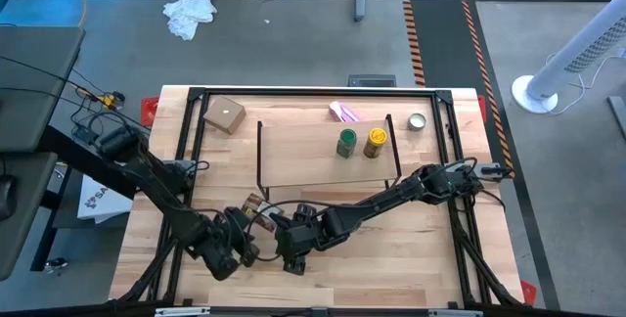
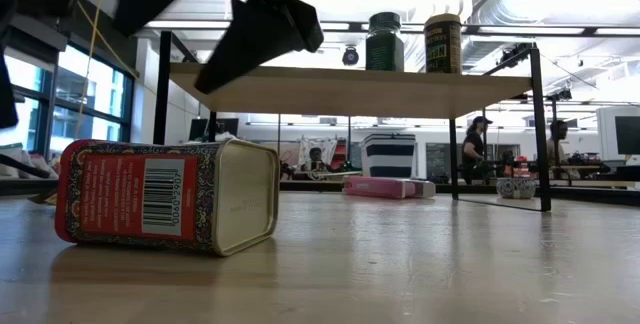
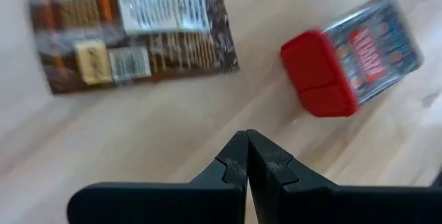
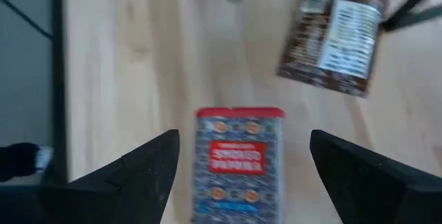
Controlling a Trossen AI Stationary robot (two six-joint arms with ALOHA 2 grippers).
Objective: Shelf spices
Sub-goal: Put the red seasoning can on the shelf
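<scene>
The red boxy container (image 2: 165,199) lies on its side on the table near the front, its red lid (image 3: 318,72) toward my left gripper. My right gripper (image 4: 242,155) hovers open above it, one finger on each side, apart from it. My left gripper (image 3: 246,144) is shut and empty just left of it. The orange-brown packet (image 3: 131,30) lies flat beside them, in front of the shelf (image 1: 328,165). The green-lidded jar (image 1: 346,143) and the yellow jar (image 1: 376,141) stand upright on the shelf's plank top.
A pink-purple packet (image 1: 343,112) and a small silver tin (image 1: 418,121) lie behind the shelf. A tan cardboard box (image 1: 224,114) sits at the far left. A black frame (image 1: 186,141) borders the table. Bare wood lies to the front right.
</scene>
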